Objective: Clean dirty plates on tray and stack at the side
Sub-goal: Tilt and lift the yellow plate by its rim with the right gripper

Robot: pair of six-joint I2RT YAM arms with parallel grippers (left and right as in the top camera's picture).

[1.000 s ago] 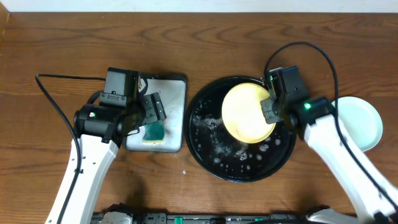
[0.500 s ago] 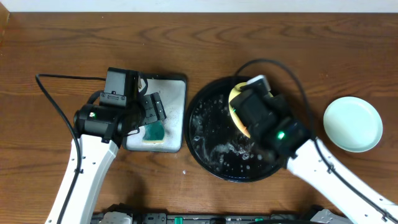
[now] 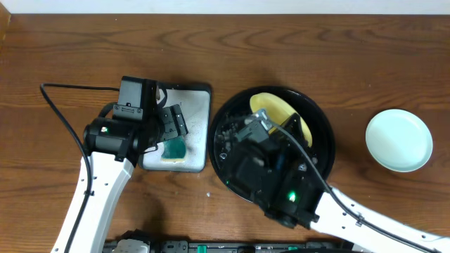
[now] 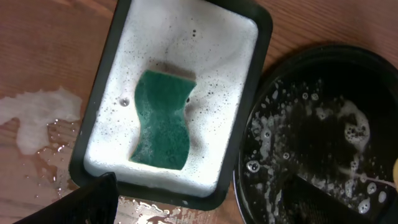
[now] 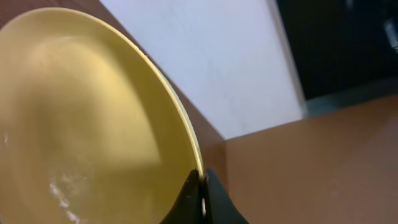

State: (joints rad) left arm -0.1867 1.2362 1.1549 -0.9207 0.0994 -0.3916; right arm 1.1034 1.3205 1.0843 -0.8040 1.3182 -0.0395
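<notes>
We see the right gripper [image 5: 200, 182] clamped on the rim of the yellow plate [image 3: 273, 107], holding it tilted above the black tray [image 3: 322, 137] — one mint plate [image 3: 399, 139] lies on the table [image 3: 351, 56], well apart. The left gripper [image 3: 171, 125] hangs with jaws wide over the green sponge [image 4: 161, 121] in its foamy grey tray [image 3: 198, 105].

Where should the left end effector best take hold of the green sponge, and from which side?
Probably at the narrowed waist of the sponge, coming down from above: it lies flat in foam, and the raised rim of the small tray blocks a sideways approach.
</notes>
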